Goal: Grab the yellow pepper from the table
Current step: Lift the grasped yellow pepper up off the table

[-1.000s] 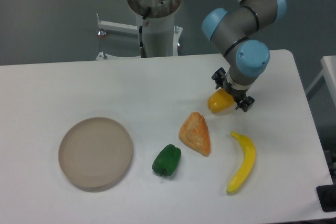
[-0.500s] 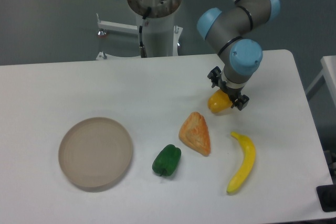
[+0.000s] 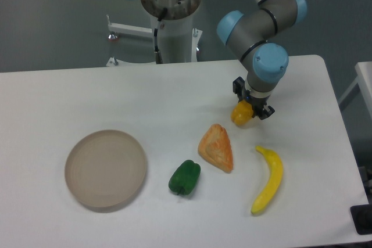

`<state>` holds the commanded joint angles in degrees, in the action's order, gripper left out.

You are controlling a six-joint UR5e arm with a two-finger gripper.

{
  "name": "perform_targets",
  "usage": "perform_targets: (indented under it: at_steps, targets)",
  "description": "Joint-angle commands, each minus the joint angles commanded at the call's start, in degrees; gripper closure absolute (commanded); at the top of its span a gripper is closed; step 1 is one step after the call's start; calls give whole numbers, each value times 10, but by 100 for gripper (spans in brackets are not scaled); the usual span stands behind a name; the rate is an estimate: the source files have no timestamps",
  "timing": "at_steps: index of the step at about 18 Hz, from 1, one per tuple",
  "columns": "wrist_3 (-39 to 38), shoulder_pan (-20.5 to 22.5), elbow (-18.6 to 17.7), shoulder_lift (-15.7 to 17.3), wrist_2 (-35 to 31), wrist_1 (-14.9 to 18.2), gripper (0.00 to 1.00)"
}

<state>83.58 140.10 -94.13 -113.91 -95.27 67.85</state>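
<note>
The yellow pepper (image 3: 239, 115) is small, glossy and yellow-orange. It sits on the white table (image 3: 174, 103) right of centre, partly hidden under the gripper. My gripper (image 3: 251, 104) points straight down over it. The dark fingers stand on either side of the pepper and look pressed against it. The pepper still rests at table level.
An orange wedge-shaped piece (image 3: 217, 147) lies just below and left of the pepper. A yellow banana (image 3: 268, 179) lies to the lower right and a green pepper (image 3: 185, 177) at the centre front. A round tan plate (image 3: 105, 169) sits at the left. The table's right edge is close by.
The gripper has shifted slightly left and come down over the pepper. Its fingers have drawn in from a wider spread to a narrower one around the pepper.
</note>
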Motion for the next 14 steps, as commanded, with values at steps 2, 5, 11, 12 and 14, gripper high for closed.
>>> perform_targets:
  at_steps: [2,5,11,12,14]
  targets:
    - [-8,1,32,0,3,11,56]
    - [-11,16,89,-7,38,51,56]
    - [-25,28,158,-24,88,82,56]
    - [-32,28,163,-25,93,81,56]
    - [-34,31,177,-30,108,80,56]
